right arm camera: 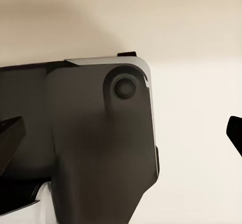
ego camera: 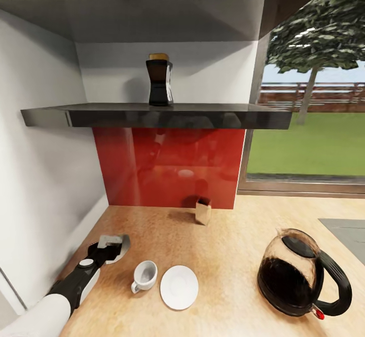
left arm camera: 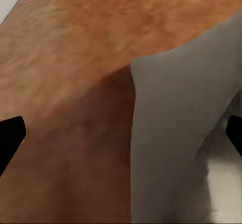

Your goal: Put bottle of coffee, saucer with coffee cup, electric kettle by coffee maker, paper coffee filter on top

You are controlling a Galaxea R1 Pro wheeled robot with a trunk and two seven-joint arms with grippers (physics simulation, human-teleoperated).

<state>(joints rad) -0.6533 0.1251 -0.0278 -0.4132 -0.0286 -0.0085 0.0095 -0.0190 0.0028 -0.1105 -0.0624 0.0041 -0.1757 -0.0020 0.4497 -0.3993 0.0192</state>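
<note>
Nearest, low at the left: left gripper (ego camera: 115,243) over the kitchen countertop (ego camera: 233,235), fingers spread above a pale grey sheet lying there (probably the paper coffee filter (left arm camera: 176,133), a guess from look alone). Left wrist view: black fingertips (left arm camera: 10,138) wide apart at the frame edges, sheet between them, wood grain beyond. No real pinch on the sheet.

Right gripper (right arm camera: 121,133): fingertips far apart, nothing between, pointed down at a dark part of the robot body (right arm camera: 91,148) over pale floor.

Just beyond the left gripper: coffee cup (ego camera: 144,275) upright on bare counter, beside the saucer (ego camera: 178,287), very close or touching, not on it. Electric kettle (ego camera: 296,278) well to the right, dark liquid in the lower half, red switch at the handle base.

Further back: small tan box (ego camera: 203,210) at the red backsplash (ego camera: 167,167).

Farthest: bottle of coffee (ego camera: 159,81) up on the dark shelf (ego camera: 157,115).

Status, judged: filter not in hand, unplaced; cup not on saucer; bottle not moved down; kettle and saucer on the counter, final spots unconfirmed. Mostly still open.
</note>
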